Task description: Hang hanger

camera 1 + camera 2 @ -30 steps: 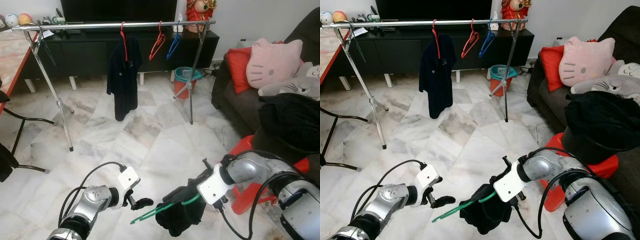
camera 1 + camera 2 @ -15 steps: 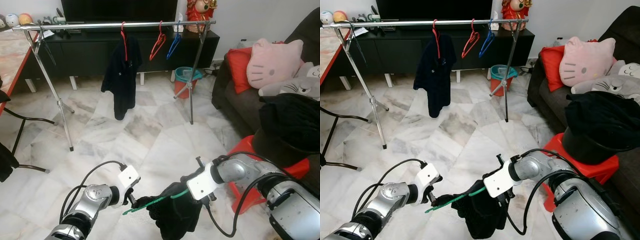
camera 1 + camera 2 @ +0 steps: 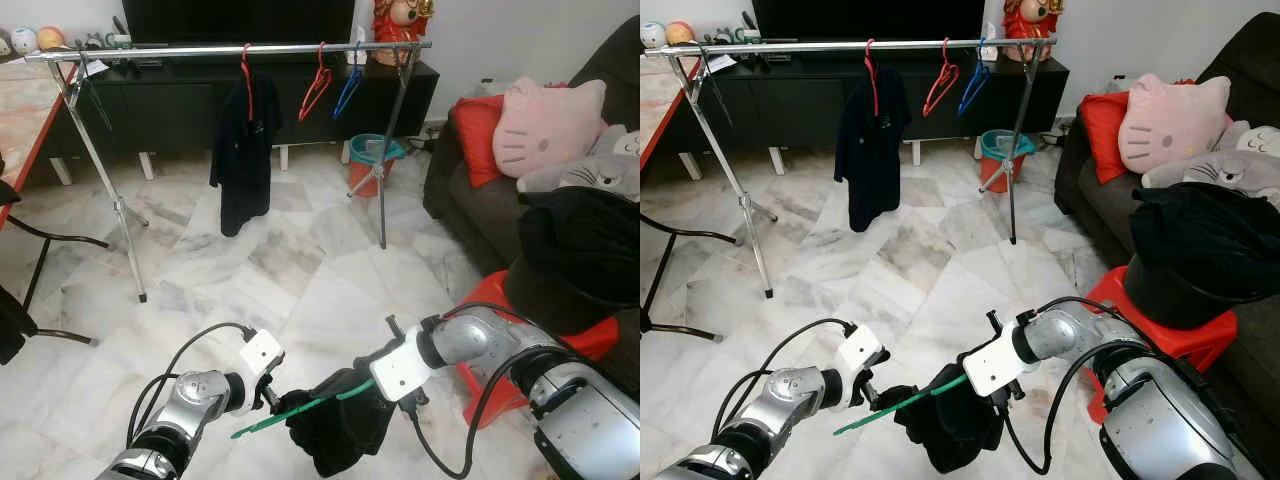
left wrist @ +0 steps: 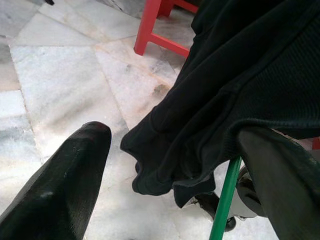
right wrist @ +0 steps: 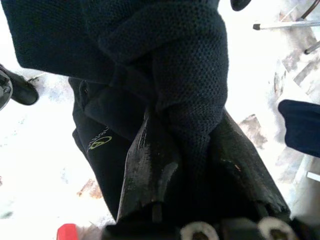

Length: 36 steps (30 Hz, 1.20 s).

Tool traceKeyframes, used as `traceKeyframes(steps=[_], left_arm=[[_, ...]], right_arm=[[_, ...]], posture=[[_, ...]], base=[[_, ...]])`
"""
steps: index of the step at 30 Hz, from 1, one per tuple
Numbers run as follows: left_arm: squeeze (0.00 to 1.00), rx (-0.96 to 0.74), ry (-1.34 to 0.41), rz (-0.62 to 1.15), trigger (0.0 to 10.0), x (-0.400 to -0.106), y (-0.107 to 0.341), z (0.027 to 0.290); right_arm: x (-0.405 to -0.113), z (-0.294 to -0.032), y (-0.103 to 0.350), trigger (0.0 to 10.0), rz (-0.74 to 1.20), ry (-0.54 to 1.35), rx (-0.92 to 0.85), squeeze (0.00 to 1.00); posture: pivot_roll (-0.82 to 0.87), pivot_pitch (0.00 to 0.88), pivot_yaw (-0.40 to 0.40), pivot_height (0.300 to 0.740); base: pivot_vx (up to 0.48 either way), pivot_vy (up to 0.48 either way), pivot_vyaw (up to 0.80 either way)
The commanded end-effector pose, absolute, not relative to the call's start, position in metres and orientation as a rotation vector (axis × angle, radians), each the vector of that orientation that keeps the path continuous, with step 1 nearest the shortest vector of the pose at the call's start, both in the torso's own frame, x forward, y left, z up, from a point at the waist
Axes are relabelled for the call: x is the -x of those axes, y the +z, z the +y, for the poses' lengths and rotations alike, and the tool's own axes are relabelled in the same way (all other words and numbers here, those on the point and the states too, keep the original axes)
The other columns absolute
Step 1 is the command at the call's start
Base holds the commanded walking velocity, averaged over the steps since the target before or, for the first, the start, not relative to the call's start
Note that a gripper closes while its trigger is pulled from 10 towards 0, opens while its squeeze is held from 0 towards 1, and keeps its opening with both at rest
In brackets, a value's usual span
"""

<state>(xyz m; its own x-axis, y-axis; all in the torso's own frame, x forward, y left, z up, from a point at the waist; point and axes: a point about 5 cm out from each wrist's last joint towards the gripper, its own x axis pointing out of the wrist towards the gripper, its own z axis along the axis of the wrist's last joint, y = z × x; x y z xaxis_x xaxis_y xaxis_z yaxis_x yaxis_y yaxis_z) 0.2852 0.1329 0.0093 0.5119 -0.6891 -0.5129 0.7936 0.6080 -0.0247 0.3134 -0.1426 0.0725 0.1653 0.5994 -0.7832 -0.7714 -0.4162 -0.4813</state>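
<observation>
Black garment (image 3: 335, 432) pinched by right gripper (image 3: 352, 392); left gripper (image 3: 283, 405) spread around green hanger (image 3: 290, 411).

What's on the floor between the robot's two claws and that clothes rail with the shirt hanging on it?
Bare marble floor, seen from the left eye view. The dark shirt hangs on the rail beyond it.

Silver arms, white wrists, black cables
</observation>
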Motion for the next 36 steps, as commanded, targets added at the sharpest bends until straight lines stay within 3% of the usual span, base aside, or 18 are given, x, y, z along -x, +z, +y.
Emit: traceKeyframes(steps=[1, 2, 3, 11, 12, 13, 14, 15, 35, 36], left_arm=[[0.0, -0.219, -0.903, 0.513, 4.5, -0.285, 0.009, 0.131], [0.0, -0.218, -0.902, 0.515, 0.7, -0.285, 0.008, 0.131], [0.0, -0.217, -0.902, 0.515, 0.0, -0.284, 0.008, 0.131], [0.0, -0.192, -0.915, 0.519, 0.0, -0.282, 0.005, 0.128], [0.0, -0.161, -0.943, 0.525, 2.0, -0.28, 0.005, 0.126], [0.0, -0.158, -0.947, 0.526, 4.6, -0.28, 0.005, 0.126], [0.0, -0.155, -0.955, 0.527, 6.4, -0.28, 0.005, 0.126], [0.0, -0.161, -0.958, 0.529, 10.0, -0.28, 0.006, 0.127], [0.0, -0.227, -0.976, 0.542, 10.0, -0.285, 0.009, 0.131], [0.0, -0.232, -0.96, 0.538, 9.3, -0.286, 0.01, 0.132]], right_arm=[[-0.319, -0.141, 0.083, 0.0, 0.138, 1.503, 1.281, 0.0], [-0.319, -0.141, 0.083, 0.0, 0.138, 1.506, 1.278, 0.0], [-0.319, -0.141, 0.084, 0.0, 0.136, 1.508, 1.275, 0.0], [-0.32, -0.14, 0.086, 0.0, 0.127, 1.503, 1.27, 0.0], [-0.321, -0.14, 0.087, 0.0, 0.128, 1.5, 1.272, 0.0], [-0.321, -0.14, 0.087, 0.0, 0.129, 1.498, 1.273, 0.0], [-0.321, -0.14, 0.087, 0.0, 0.131, 1.498, 1.274, 0.0], [-0.321, -0.14, 0.087, 0.0, 0.131, 1.501, 1.275, 0.0], [-0.326, -0.133, 0.109, 0.0, 0.011, 1.557, 1.332, 0.0], [-0.326, -0.133, 0.11, 0.0, 0.006, 1.562, 1.331, 0.0]], posture=[[0.08, 0.0, -0.126, 0.74], [0.08, 0.0, -0.126, 0.74], [0.08, 0.0, -0.126, 0.74], [0.07, 0.0, -0.13, 0.74], [0.07, 0.0, -0.13, 0.74], [0.07, 0.0, -0.132, 0.74], [0.08, 0.0, -0.133, 0.74], [0.08, 0.0, -0.133, 0.74], [0.07, 0.0, -0.139, 0.74], [0.07, 0.0, -0.139, 0.74]], base=[[0.0, 0.0, 0.0], [0.0, 0.0, 0.0], [0.0, 0.0, 0.0], [0.0, 0.0, 0.0], [0.0, 0.0, 0.0], [0.0, 0.0, 0.0], [0.0, 0.0, 0.0], [0.0, 0.0, 0.0], [0.0, 0.0, 0.0], [0.0, 0.0, 0.0]])
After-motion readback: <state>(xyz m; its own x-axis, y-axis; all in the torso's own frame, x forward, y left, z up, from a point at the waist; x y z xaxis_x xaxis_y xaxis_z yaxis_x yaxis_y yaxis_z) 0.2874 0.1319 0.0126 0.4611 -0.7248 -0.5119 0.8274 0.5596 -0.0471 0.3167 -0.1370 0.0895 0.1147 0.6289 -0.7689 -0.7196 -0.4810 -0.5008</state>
